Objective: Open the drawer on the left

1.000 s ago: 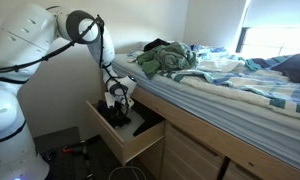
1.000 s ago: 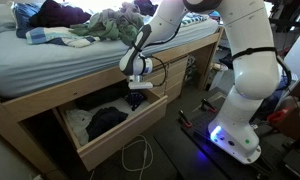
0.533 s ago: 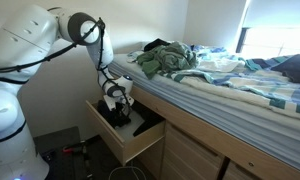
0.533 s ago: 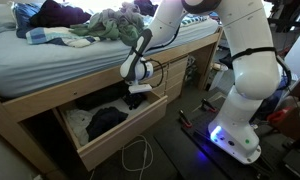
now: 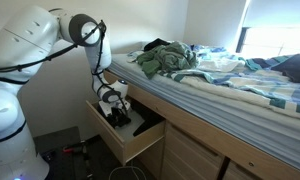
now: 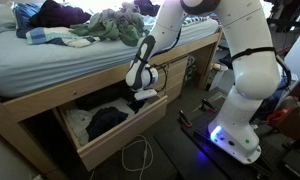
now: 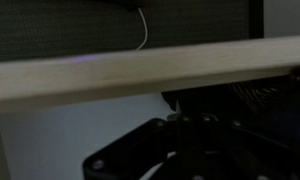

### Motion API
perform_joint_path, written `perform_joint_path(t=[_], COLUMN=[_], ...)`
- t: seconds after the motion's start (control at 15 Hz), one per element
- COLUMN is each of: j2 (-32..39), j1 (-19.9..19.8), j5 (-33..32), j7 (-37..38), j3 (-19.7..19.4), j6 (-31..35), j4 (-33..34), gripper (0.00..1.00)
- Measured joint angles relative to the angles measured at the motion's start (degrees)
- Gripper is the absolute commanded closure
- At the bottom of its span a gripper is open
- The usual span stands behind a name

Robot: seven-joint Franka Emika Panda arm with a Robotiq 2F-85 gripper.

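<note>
The drawer is a light tan wooden box standing pulled out from under the bed, with dark items and a pale cloth inside; it also shows in an exterior view. My gripper reaches down inside the drawer's end nearest the robot, close to its front edge, as seen in both exterior views. In the wrist view a tan wooden edge crosses the frame, and the gripper is a dark blur below it. The fingers are shut.
The bed carries rumpled bedding and a pile of clothes. Other flat tan fronts sit beside the drawer. A white cable lies on the floor. The robot's base stands close by.
The gripper has shifted slightly outward from the bed frame and a little lower inside the drawer's end. The drawer has not visibly moved.
</note>
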Motion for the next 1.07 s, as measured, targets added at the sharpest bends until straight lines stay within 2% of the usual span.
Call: perform_joint_path(t=[0.27,0.4,0.8,1.07], j2=[-0.85,-1.63,-4.96,-6.6], j1=[0.15,1.25,10.35,13.26], j5=[-0.22,-1.21,-5.6,-8.44], j7=[0.93,4.12,19.27,25.14], j3=[-0.35,-1.42,-8.16,-10.18], j6=[0.49,0.31,-3.35,-5.39], j4=[-1.91,-2.37,-4.64,-5.3], gripper=[1.0,1.0,1.0,1.0])
